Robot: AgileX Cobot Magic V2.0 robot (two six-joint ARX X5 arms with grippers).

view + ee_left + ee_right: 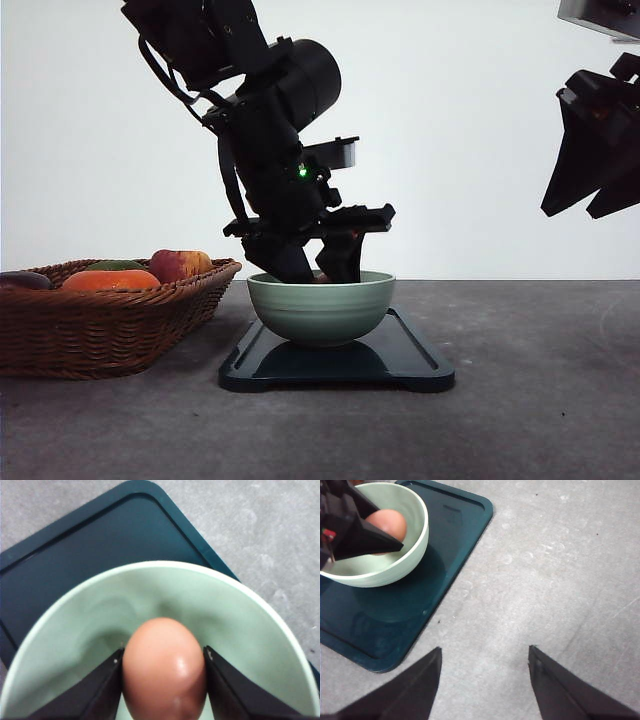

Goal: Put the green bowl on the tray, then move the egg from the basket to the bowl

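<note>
The green bowl point(320, 310) stands on the dark tray point(340, 366) in the middle of the table. My left gripper point(318, 268) reaches down into the bowl from above. In the left wrist view it point(165, 680) is shut on the brownish egg point(165, 667), held inside the bowl point(95, 625) above its floor, with the tray point(100, 545) behind. The right wrist view also catches the egg point(391, 524) in the bowl point(395, 566) on the tray point(400, 615). My right gripper point(592, 205) hangs high at the right, open point(485, 680) over bare table.
The wicker basket point(100, 325) sits left of the tray, holding an apple point(178, 264), an orange fruit point(110, 281) and other produce. Grey tabletop point(560, 570) stretches to the right of the tray.
</note>
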